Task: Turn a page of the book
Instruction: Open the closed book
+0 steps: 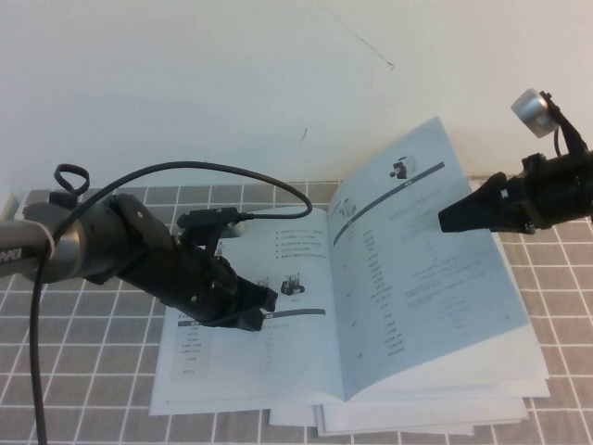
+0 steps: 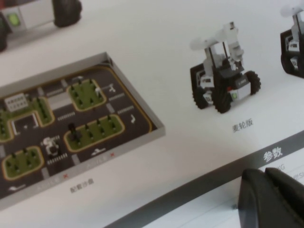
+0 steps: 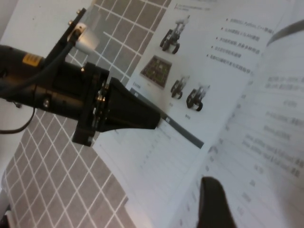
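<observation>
The book (image 1: 352,315) lies open on a grey checked surface (image 1: 83,371), on top of plain white booklets (image 1: 417,422). Its glossy page (image 1: 426,269) stands half-lifted, curving up just below the right gripper (image 1: 443,221), whose dark jaws are spread and hold nothing. The left gripper (image 1: 269,301), on a low, stretched arm, presses on the flat left-hand page; its jaws are shut on nothing.

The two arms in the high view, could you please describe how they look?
Left arm: grey tube, black wrist, looping black cable, black wedge-shaped left gripper over the book. Right arm: black, silver knob on top, tapered black right gripper by the raised page.
</observation>
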{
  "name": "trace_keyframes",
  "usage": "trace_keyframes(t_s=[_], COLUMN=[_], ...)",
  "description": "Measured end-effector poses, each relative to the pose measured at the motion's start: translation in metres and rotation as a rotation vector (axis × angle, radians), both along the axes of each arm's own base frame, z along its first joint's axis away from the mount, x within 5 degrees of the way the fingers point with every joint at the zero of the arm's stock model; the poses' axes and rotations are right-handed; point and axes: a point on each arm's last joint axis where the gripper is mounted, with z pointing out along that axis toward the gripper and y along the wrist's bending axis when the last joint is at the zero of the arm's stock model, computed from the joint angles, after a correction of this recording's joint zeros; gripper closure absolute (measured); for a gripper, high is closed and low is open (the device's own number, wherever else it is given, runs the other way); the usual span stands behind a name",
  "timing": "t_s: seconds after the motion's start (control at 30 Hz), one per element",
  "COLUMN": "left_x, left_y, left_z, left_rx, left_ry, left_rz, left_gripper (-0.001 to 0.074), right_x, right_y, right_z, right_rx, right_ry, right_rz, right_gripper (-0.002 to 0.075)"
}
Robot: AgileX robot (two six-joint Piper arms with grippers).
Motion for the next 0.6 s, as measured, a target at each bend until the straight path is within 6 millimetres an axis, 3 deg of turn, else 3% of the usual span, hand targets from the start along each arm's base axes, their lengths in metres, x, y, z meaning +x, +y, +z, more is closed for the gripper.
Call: trace_keyframes(t_s=[0.37,0.6], left_x=[0.000,0.000], left_y=[0.000,0.000], left_z=[0.000,0.000], left_rx=[0.003,0.004], left_ry=[-0.006,-0.008], left_rz=[-0.010,-0.014], left_gripper=[0.0739,0.0739], right_x=[0.014,0.016], right_y=[-0.007,-0.016], right_z=[0.025,0.031], right_rx=[-0.137,-0.273], right_ry=[-0.037,0.039], right_rz=[0.016,-0.006], right_gripper=[0.0333,0.0333])
